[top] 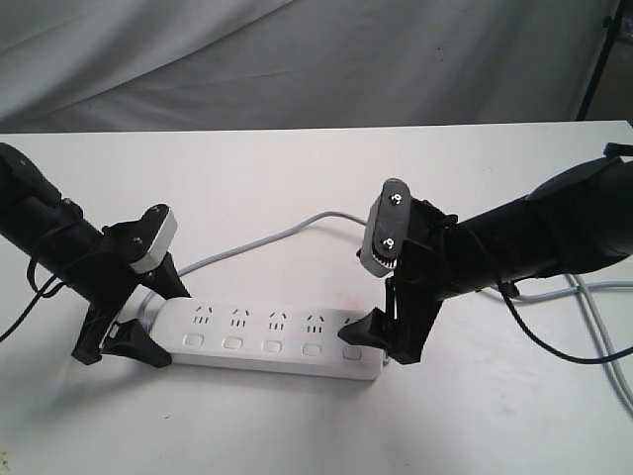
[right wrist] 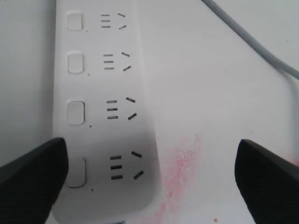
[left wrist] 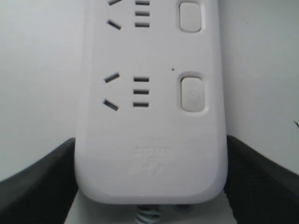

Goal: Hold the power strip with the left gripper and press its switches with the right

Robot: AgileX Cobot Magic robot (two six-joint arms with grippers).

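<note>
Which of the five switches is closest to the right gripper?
The switch at the strip's unheld end, beside the right gripper; the other four lie further away.

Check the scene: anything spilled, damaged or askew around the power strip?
One oddity: a pinkish-red smear on the table right beside the power strip, between the open fingers of the right gripper. It looks like a stain or residue. The strip itself lies flat and looks intact.

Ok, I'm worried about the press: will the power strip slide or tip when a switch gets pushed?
Probably stiff: the power strip is a flat rigid-looking bar lying flush on the table, so tipping seems unlikely. Smooth plastic may slide, though the left end effector seems to clamp its cord end. The grey cord looks slack, so little tug.
</note>
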